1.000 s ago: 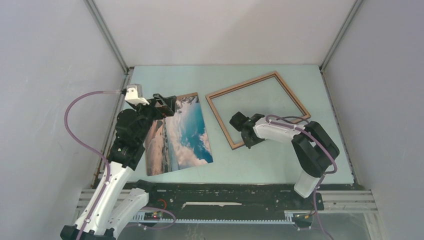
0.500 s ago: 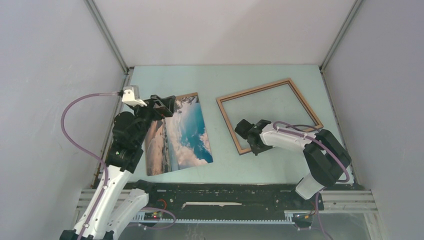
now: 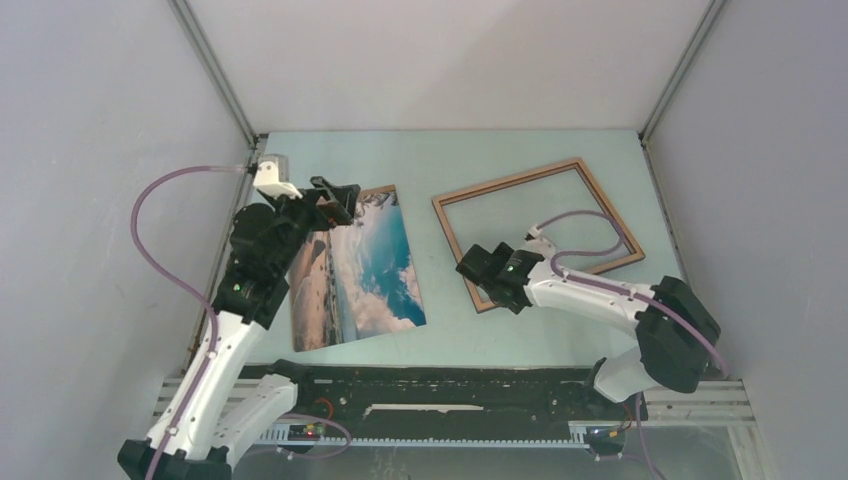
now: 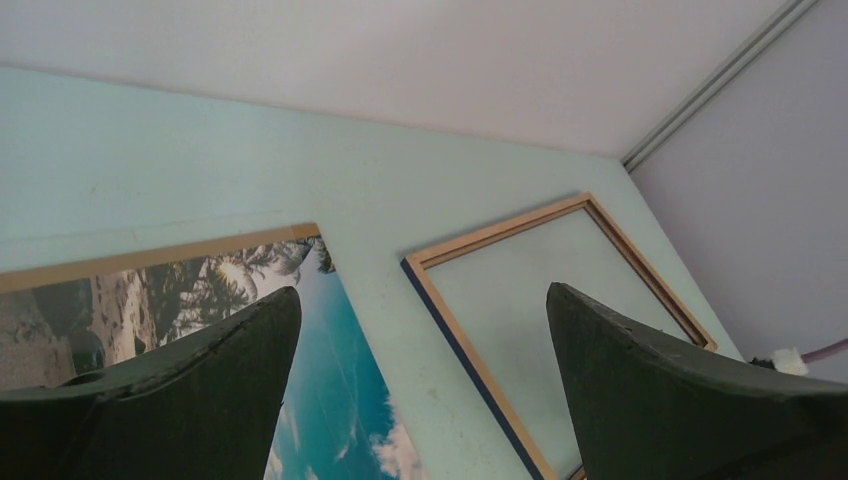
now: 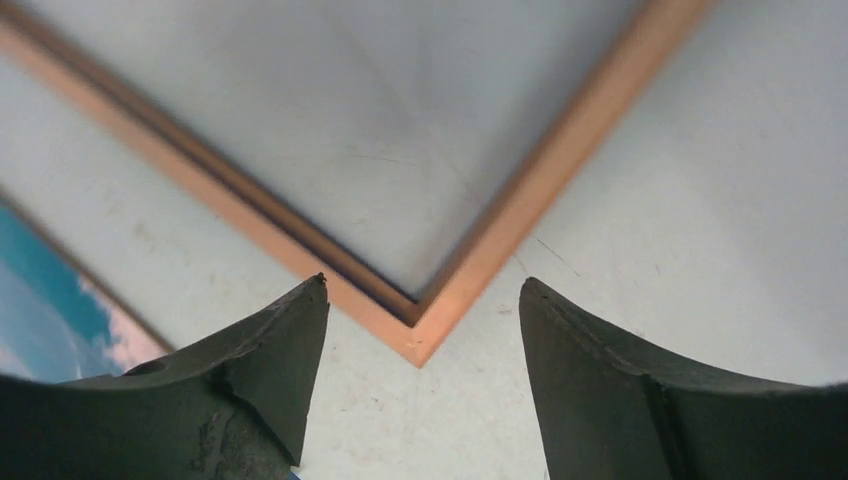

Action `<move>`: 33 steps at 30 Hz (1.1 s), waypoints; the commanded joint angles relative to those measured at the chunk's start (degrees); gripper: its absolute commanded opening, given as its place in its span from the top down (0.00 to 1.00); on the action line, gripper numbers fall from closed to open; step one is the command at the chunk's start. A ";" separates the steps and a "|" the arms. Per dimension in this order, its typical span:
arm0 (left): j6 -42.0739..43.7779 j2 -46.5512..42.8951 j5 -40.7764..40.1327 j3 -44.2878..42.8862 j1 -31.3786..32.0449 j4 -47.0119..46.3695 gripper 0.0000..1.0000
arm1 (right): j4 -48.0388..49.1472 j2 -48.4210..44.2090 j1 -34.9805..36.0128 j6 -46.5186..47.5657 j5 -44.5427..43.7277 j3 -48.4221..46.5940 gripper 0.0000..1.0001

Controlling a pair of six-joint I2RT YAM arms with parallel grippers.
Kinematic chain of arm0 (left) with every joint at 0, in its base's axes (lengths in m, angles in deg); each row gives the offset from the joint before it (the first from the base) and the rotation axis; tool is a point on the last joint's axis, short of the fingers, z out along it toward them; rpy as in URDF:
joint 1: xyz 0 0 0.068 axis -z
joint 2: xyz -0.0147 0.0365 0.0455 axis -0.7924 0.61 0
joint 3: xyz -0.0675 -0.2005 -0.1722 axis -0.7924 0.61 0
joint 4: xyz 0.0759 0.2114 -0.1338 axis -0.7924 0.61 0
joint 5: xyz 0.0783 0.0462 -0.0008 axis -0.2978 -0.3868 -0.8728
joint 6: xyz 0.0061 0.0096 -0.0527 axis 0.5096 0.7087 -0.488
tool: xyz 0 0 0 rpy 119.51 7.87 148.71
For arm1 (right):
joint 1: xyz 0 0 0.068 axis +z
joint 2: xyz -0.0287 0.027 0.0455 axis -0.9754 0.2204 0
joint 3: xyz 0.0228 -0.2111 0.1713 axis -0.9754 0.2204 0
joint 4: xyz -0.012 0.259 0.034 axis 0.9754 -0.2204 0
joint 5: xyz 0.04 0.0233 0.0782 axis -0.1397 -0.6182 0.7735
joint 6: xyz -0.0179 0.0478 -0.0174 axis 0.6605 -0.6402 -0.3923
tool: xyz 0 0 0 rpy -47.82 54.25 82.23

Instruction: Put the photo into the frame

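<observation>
A big flat beach photo [image 3: 360, 270] with blue sea, white clouds and tan sand lies on the left side of the pale green table [image 3: 540, 335]. A thin light-brown wooden frame [image 3: 508, 181] lies flat to its right, near it but not touching. The frame is turned a bit, so one corner points to the near side. The table shows through the middle of it.

The left tool [image 3: 338, 195] hangs over the far edge of the photo. Its two dark fingers are spread wide apart and hold nothing. The right tool [image 5: 422, 290] is above the near corner of the frame. Its fingers are apart too, one on each side of that corner, and they do not squeeze it.
</observation>
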 commanded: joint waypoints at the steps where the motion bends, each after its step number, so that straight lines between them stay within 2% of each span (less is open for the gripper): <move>1: -1.65 4.54 0.24 -3.82 -0.04 3.79 0.00 | 20.90 -2.39 0.07 41.78 -2.33 -1.14 0.22; 3: -2.51 6.51 -1.93 -3.63 -0.03 4.51 0.00 | 29.94 -1.16 -1.38 55.23 8.47 -1.24 0.23; 5: -3.53 8.60 -5.06 -3.54 -0.06 5.51 0.00 | 38.05 0.00 -4.34 60.89 21.48 -1.41 0.24; 9: -5.41 13.05 -7.55 -5.32 -2.19 11.89 0.00 | 47.72 4.27 -9.45 62.51 41.89 -4.23 0.24; 12: -10.08 14.22 -1.37 -1.68 -10.63 13.77 0.00 | 48.51 11.52 -11.23 61.47 50.79 -11.94 0.24; 15: -14.46 14.53 4.71 3.71 -24.38 13.76 0.00 | 46.85 19.88 -11.36 61.98 56.16 -22.15 0.24; 19: -13.51 16.02 4.97 7.37 -33.43 11.90 0.00 | 46.75 28.47 -11.79 62.47 60.86 -30.66 0.22; 23: -7.24 21.09 1.53 5.07 -34.89 11.83 0.00 | 51.74 34.49 -11.93 63.23 65.06 -31.87 0.22; 25: -5.27 25.20 -0.46 2.90 -36.21 12.84 0.00 | 49.67 37.49 -12.35 62.84 65.75 -34.35 0.26; 29: -4.10 32.53 2.77 -0.15 -40.93 11.76 0.00 | 46.61 39.64 -13.19 61.90 69.33 -35.98 0.29; 33: -0.72 41.59 5.39 -5.71 -42.81 12.82 0.00 | 45.32 40.70 -13.32 62.81 69.62 -36.65 0.28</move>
